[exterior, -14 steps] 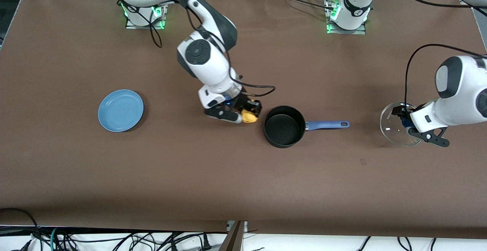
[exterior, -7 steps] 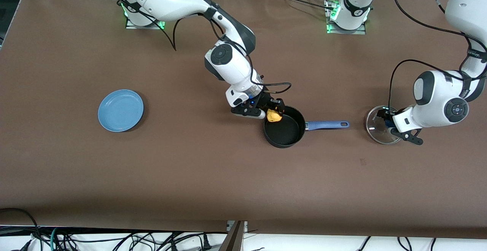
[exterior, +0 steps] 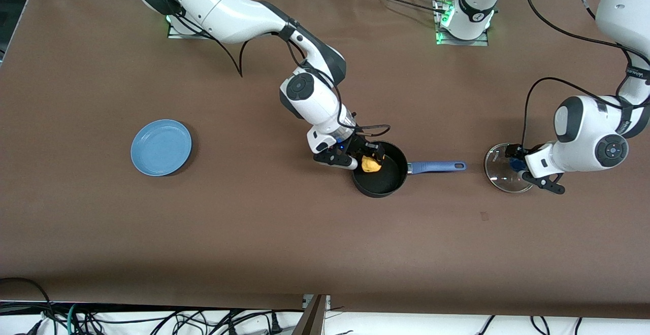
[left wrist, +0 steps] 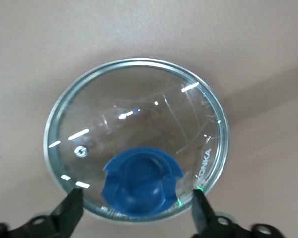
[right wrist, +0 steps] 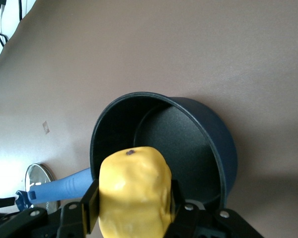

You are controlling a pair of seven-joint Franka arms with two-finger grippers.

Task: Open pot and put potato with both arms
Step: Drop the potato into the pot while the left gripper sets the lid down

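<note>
The black pot (exterior: 383,178) stands uncovered mid-table, its blue handle (exterior: 436,166) pointing toward the left arm's end. My right gripper (exterior: 372,159) is shut on the yellow potato (exterior: 369,165) and holds it over the pot's mouth, at the rim toward the right arm's end. In the right wrist view the potato (right wrist: 134,188) sits between the fingers (right wrist: 92,203) above the pot (right wrist: 188,134). The glass lid (exterior: 500,178) lies flat on the table past the handle's end. My left gripper (exterior: 514,164) is open over it, its fingers (left wrist: 72,213) astride the blue knob (left wrist: 139,178) and apart from it.
A light-blue plate (exterior: 161,147) lies toward the right arm's end of the table. The brown table (exterior: 304,233) is bare nearer to the front camera. Cables run along the table's edge there.
My right gripper carried the potato from beside the pot to over its mouth and lower. My left gripper moved the lid toward the pot's handle and down onto the table.
</note>
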